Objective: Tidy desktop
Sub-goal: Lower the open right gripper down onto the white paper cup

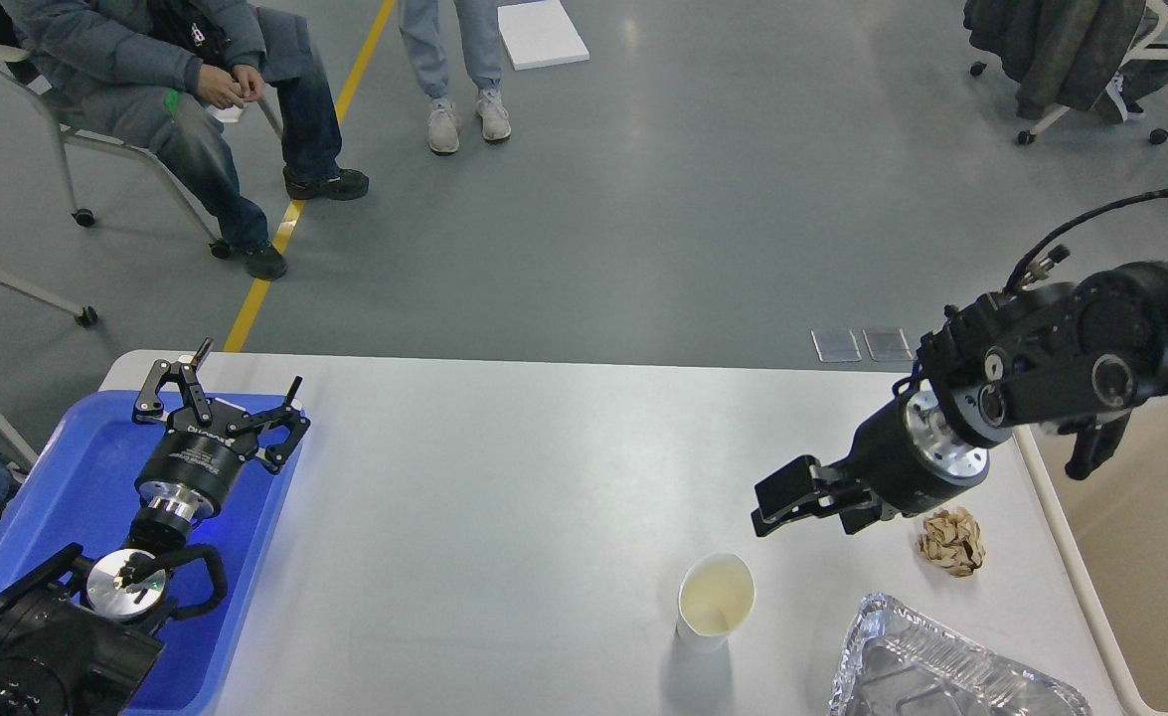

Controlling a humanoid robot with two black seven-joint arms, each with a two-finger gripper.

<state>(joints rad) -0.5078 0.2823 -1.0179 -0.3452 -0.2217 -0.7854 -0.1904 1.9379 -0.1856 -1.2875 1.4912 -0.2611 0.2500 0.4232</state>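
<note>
The desktop [504, 497] fills the lower middle of the frame, white-grey and mostly bare, with its clutter gathered at the lower right: one paper cup [714, 602] standing upright, one crumpled paper ball [952, 541] just right of it, and one crinkled foil tray [926, 666] at the bottom edge. A blue tray [57, 497] sits at the lower left and a beige bin [1140, 557] at the right edge, one of each. The right gripper [777, 505] hangs above the table, up and right of the cup, apart from it; it is seen dark and from the side, its fingers are open, and it appears to carry nothing. The left gripper [226, 398] hovers over the blue tray with fingers spread wide and empty. The likeliest trouble is the cup: it is light and seems empty, so a sideways approach could tip or push it rather than catch it, and a hard squeeze could crush it. The paper ball lies close to the right arm's path and could be knocked off the edge. The foil tray looks flimsy and may buckle if pinched.
</note>
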